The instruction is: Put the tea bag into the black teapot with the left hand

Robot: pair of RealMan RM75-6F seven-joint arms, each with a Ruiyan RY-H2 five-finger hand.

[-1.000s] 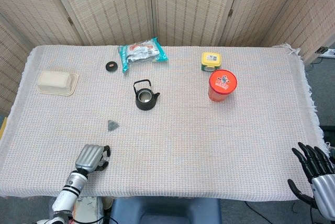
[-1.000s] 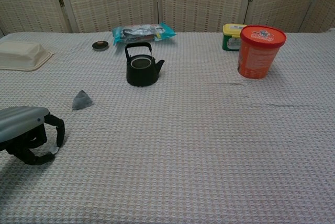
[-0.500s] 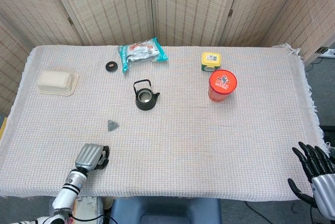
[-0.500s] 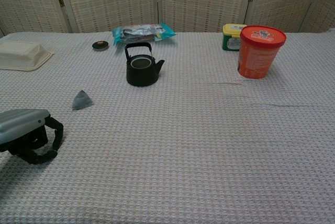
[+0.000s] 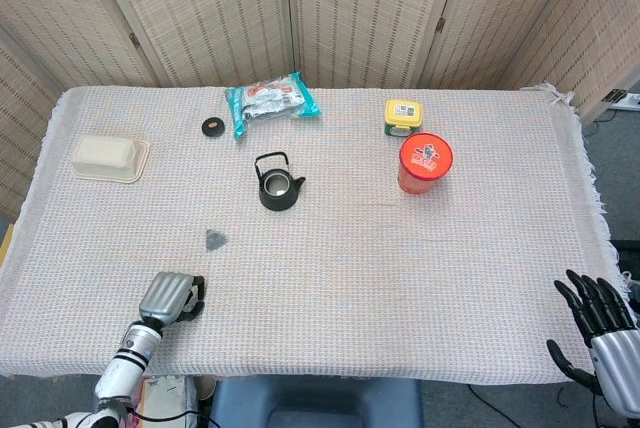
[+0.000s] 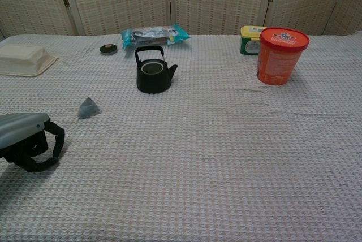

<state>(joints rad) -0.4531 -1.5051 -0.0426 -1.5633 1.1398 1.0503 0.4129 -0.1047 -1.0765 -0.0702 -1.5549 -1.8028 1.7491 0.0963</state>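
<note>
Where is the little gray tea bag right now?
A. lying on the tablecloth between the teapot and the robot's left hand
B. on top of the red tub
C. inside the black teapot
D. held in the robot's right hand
A: the tea bag lies on the cloth, apart from both the black teapot farther back and the left hand near the table's front edge.
</note>
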